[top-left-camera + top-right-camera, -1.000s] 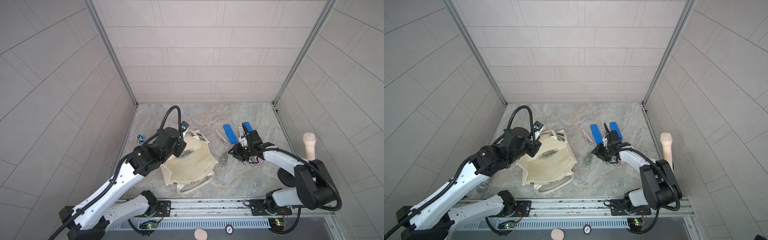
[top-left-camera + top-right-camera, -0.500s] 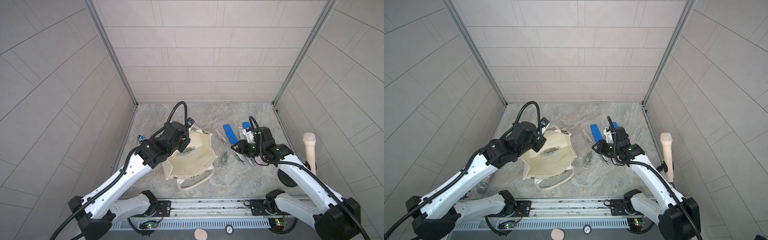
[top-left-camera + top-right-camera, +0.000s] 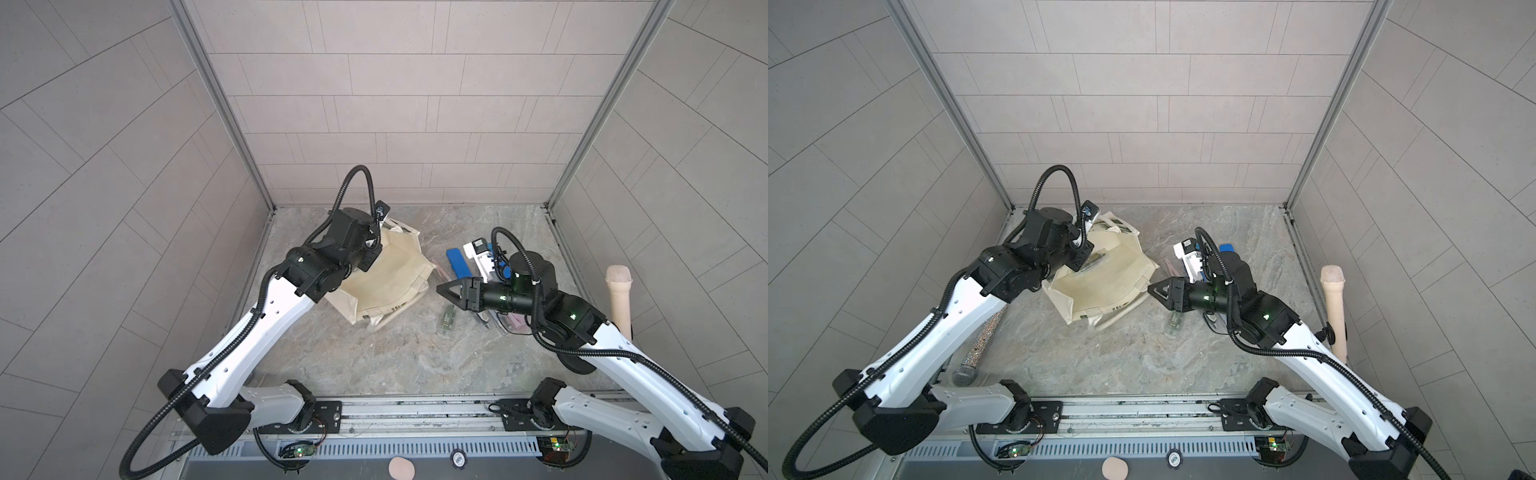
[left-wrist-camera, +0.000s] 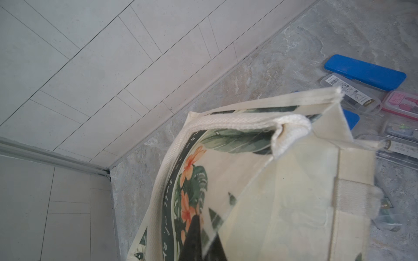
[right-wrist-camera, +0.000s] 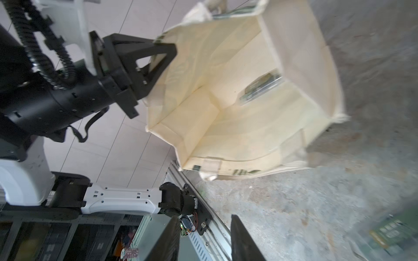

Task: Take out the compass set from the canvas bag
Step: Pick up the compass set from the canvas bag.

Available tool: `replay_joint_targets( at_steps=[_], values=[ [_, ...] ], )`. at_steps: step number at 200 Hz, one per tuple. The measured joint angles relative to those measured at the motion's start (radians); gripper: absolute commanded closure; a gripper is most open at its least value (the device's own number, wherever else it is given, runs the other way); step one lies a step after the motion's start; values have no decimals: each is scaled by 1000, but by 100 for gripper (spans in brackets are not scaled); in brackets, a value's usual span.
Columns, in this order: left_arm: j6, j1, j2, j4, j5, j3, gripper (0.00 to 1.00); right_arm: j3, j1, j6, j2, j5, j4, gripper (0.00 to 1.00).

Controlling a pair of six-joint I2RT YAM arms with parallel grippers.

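The cream canvas bag [image 3: 395, 274] lies tipped on the marble floor with its mouth toward the right arm, seen in both top views [image 3: 1113, 282]. My left gripper [image 3: 369, 258] is shut on the bag's back rim, and the cloth with the green leaf print [image 4: 194, 185] sits between its fingers [image 4: 195, 228]. Inside the bag, against its far wall, lies a clear compass set case [image 5: 260, 89]. My right gripper [image 3: 442, 289] hovers just outside the mouth, pointing into it. Its fingers [image 5: 172, 235] are apart with nothing between them.
Several cases lie on the floor right of the bag: a blue one [image 3: 457, 262], a clear one with green contents [image 3: 446, 324] and a pink one [image 3: 517, 332]. A cream microphone [image 3: 619, 299] stands by the right wall. A glittery microphone [image 3: 980, 345] lies under the left arm.
The left arm has pulled the bag's rim back and up, which turned its mouth rightward. The right arm rose from the cases and swung toward the bag, and its jaws narrowed.
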Motion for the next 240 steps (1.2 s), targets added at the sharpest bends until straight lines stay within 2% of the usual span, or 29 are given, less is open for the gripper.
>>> replay_joint_targets(
  at_steps=[16, 37, 66, 118, 148, 206, 240],
  values=[
    [-28, -63, -34, 17, -3, -118, 100, -42, 54, 29, 9, 39, 59, 66],
    [-74, -123, -50, 43, 13, -251, 100, -118, 71, 95, 27, 92, 122, 66],
    [-119, -140, -87, 91, 36, -350, 100, -184, 101, 177, 107, 161, 192, 67],
    [-144, -137, -111, 98, 36, -345, 100, -220, 238, 355, 289, 285, 403, 69],
    [-152, -137, -85, 91, 38, -301, 100, -227, 240, 435, 410, 330, 513, 70],
    [-158, -137, -62, 87, 39, -274, 100, -122, 249, 512, 610, 311, 652, 71],
    [-158, -137, -63, 86, 45, -273, 100, -110, 251, 635, 763, 330, 797, 65]
  ],
)
